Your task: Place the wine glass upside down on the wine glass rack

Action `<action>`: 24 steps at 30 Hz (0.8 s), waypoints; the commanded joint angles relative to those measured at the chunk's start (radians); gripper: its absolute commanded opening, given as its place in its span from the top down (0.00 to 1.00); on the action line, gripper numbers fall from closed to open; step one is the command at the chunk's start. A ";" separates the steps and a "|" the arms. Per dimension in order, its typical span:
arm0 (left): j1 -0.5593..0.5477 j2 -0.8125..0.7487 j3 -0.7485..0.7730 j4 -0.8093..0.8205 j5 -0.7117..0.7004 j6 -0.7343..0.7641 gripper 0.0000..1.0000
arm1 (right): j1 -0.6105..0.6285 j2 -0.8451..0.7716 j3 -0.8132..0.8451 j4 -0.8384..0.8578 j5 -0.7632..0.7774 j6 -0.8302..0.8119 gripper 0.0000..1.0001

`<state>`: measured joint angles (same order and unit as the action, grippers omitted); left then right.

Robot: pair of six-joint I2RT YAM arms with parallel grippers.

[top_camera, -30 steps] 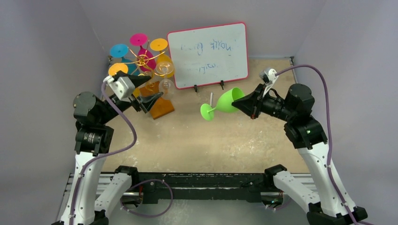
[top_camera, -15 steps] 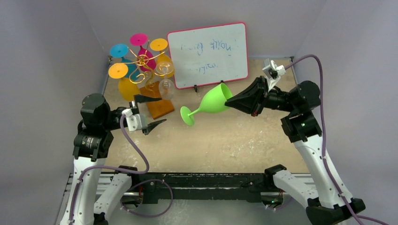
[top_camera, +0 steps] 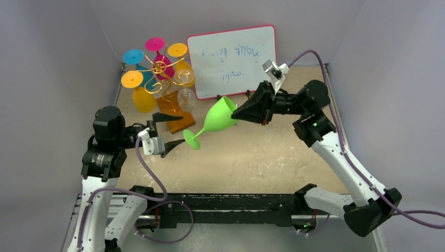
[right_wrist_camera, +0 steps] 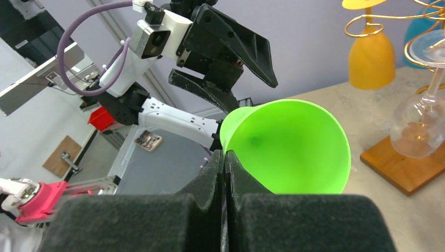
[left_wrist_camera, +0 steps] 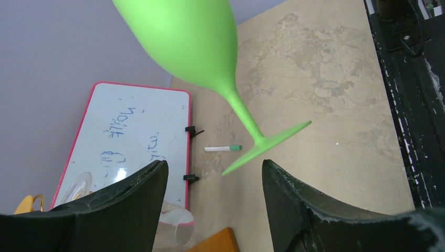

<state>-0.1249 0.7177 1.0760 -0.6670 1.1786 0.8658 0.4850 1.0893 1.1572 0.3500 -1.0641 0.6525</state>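
My right gripper (top_camera: 234,113) is shut on the rim of the green wine glass (top_camera: 216,119) and holds it above the table. The glass is tilted, with its foot (top_camera: 192,140) pointing down-left. In the right wrist view the fingertips (right_wrist_camera: 224,156) pinch the rim of the bowl (right_wrist_camera: 294,147). My left gripper (top_camera: 177,133) is open, just left of the foot. In the left wrist view the foot (left_wrist_camera: 267,147) hangs just beyond that gripper (left_wrist_camera: 214,165), with nothing between the fingers. The gold wine glass rack (top_camera: 160,68) stands at the back left on its wooden base (top_camera: 184,125).
Several coloured glasses and a clear glass (top_camera: 185,97) hang upside down on the rack. A pink-framed whiteboard (top_camera: 232,59) stands behind the held glass. A marker (left_wrist_camera: 223,148) lies on the table near the board. Walls close in on both sides.
The right arm has carried the green glass leftward, toward the left gripper. The left arm has drawn back from the rack and turned its open fingers toward the glass's foot.
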 commanded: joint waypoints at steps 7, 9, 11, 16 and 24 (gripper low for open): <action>-0.012 -0.020 -0.008 0.004 0.052 0.041 0.45 | 0.029 0.030 0.070 0.133 0.040 0.044 1.00; -0.012 -0.019 -0.006 0.004 0.061 0.041 0.49 | 0.033 0.033 0.070 0.135 0.039 0.046 1.00; -0.012 -0.016 -0.005 0.003 0.069 0.039 0.52 | 0.036 0.032 0.065 0.145 0.040 0.053 1.00; -0.013 -0.015 -0.008 0.003 0.082 0.033 0.57 | 0.041 0.035 0.059 0.154 0.041 0.058 1.00; -0.013 -0.015 -0.007 0.003 0.092 0.029 0.73 | 0.048 0.038 0.057 0.152 0.049 0.052 1.00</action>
<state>-0.1322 0.7021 1.0683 -0.6762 1.2240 0.8783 0.5255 1.1294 1.1786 0.4393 -1.0378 0.6998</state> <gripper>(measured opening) 0.323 0.005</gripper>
